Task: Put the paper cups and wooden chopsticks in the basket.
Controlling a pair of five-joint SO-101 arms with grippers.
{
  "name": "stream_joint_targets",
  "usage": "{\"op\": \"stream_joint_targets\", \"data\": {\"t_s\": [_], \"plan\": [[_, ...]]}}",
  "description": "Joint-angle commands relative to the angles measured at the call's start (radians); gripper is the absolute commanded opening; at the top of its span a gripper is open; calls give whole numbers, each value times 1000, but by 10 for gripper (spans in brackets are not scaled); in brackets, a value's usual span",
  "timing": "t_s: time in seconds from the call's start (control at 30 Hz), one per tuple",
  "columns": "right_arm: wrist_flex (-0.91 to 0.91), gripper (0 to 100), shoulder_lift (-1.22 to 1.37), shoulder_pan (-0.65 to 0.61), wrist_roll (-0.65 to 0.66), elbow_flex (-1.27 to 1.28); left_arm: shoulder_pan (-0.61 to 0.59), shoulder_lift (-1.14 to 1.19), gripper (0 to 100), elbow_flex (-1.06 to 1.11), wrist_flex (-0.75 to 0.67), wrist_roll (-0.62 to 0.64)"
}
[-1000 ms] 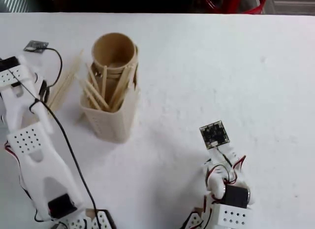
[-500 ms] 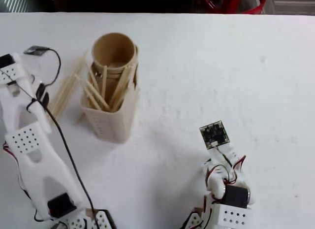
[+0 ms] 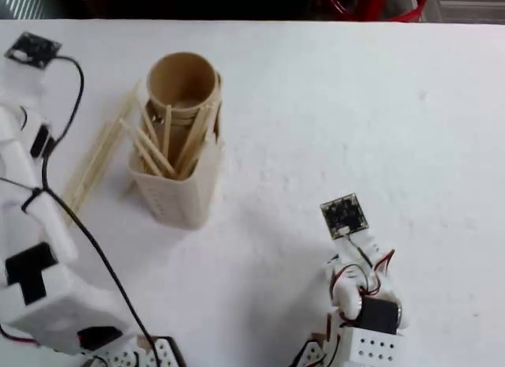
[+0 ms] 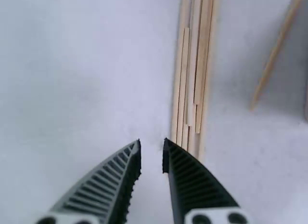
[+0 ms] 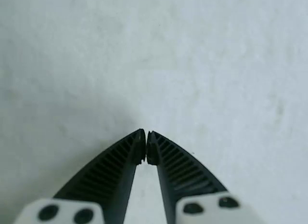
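High view: a paper cup (image 3: 182, 81) and several wooden chopsticks (image 3: 162, 146) already stand in the basket (image 3: 183, 200); a loose bundle (image 3: 93, 163) lies on the table (image 3: 355, 106) just beside it, yet to go in

Left wrist view: the left gripper (image 4: 151, 154), slightly parted and empty, hovers at the loose bundle's end

Right wrist view: the right gripper (image 5: 146, 148) is closed on nothing above the table

left arm (image 3: 55, 296) swung away to the far left, loose chopsticks (image 3: 99, 150) beside the basket (image 3: 185, 197) now uncovered
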Motion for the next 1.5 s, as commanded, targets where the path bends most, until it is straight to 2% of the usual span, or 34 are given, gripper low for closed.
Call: {"op": "stream_joint_targets", "data": {"t_s": [0.0, 0.2, 0.33, 0.5, 0.67, 0.77, 0.87, 1.07, 1.23, 1.47], "plan": [[-16, 19, -7, 4, 3, 9, 51, -104, 102, 226, -137, -83], [-16, 19, -7, 4, 3, 9, 84, -122, 134, 479, -400, -244], [-16, 19, -7, 4, 3, 9, 99, -116, 138, 526, -497, -199], [-16, 19, -7, 4, 3, 9, 120, -116, 141, 588, -575, -222], [-16, 19, -7, 4, 3, 9, 101, -47, 209, 560, -661, -218], [-16, 19, -7, 4, 3, 9, 99, 48, 186, 466, -649, -216], [-16, 19, -7, 4, 3, 9, 111, 134, 187, 353, -580, -215], [-16, 19, -7, 4, 3, 9, 153, 303, 186, 161, -562, -132], [-16, 19, -7, 4, 3, 9, 194, 426, 184, 49, -511, -129], [-16, 19, -7, 4, 3, 9, 171, 564, 181, -81, -506, -78]]}}
